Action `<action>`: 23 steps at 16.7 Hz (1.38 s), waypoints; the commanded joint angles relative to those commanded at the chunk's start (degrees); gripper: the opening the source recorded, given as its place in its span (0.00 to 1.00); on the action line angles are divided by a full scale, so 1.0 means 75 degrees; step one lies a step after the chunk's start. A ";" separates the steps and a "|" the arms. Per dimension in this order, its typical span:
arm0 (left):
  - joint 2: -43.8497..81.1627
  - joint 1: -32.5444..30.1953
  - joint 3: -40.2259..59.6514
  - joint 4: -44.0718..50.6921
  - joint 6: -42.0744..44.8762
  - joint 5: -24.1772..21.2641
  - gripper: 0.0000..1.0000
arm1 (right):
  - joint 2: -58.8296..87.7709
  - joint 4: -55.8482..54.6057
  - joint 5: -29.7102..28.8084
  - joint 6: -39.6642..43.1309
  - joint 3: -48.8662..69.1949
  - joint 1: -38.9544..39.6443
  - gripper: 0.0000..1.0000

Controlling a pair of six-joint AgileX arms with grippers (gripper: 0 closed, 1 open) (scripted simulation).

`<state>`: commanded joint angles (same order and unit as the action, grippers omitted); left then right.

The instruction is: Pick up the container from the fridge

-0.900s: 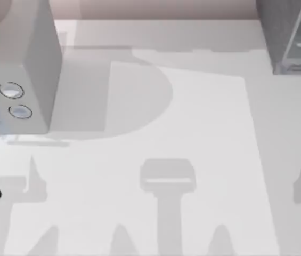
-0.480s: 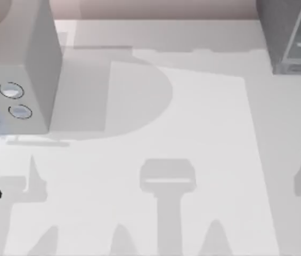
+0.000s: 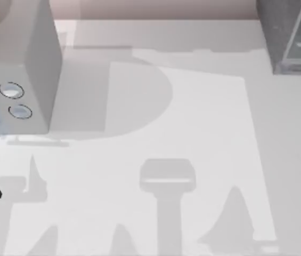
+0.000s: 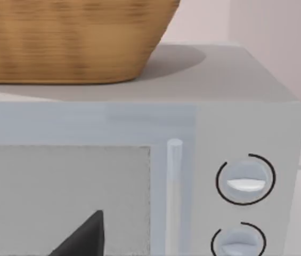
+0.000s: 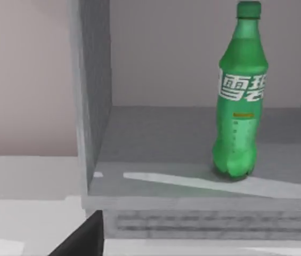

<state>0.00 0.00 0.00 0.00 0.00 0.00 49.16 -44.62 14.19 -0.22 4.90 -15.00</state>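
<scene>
On the floor of the open fridge (image 5: 203,138), ahead of the right claw and off to one side of its line of sight, stands the container (image 5: 240,96) — a green soda bottle, upright, long axis vertical, cap up and printed label turned toward the wrist camera. It sits free, near the front edge of the shelf, with nothing touching it. A dark finger of the right claw (image 5: 83,240) shows at the frame's edge, well short of the fridge sill; whether the claw is spread or pressed together I cannot tell. I judge this the approach step: the next move calls for swinging to centre on the bottle's body, then reaching in level above the sill. The left claw (image 4: 83,237) idles facing a microwave (image 4: 246,122) topped by a wicker basket (image 4: 70,37) — its fingers' state cannot be told either.
</scene>
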 joint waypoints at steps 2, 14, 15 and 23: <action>0.0000 0.0000 0.0000 0.0000 0.0000 0.0000 1.00 | 0.1599 -0.1257 0.0407 -0.0035 0.0081 -0.0421 1.00; 0.0000 0.0000 0.0000 0.0000 0.0000 0.0000 1.00 | 0.7095 -0.6361 0.2021 -0.0109 0.0742 -0.2061 1.00; 0.0000 0.0000 0.0000 0.0000 0.0000 0.0000 1.00 | 0.7145 -0.6412 0.2036 -0.0109 0.0754 -0.2077 1.00; 0.0000 0.0000 0.0000 0.0000 0.0000 0.0000 1.00 | 0.7395 -0.6103 0.1805 -0.0108 0.1190 -0.1819 1.00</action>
<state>0.00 0.00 0.00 0.00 0.00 0.00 104.62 -90.40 27.72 -1.03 13.83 -28.64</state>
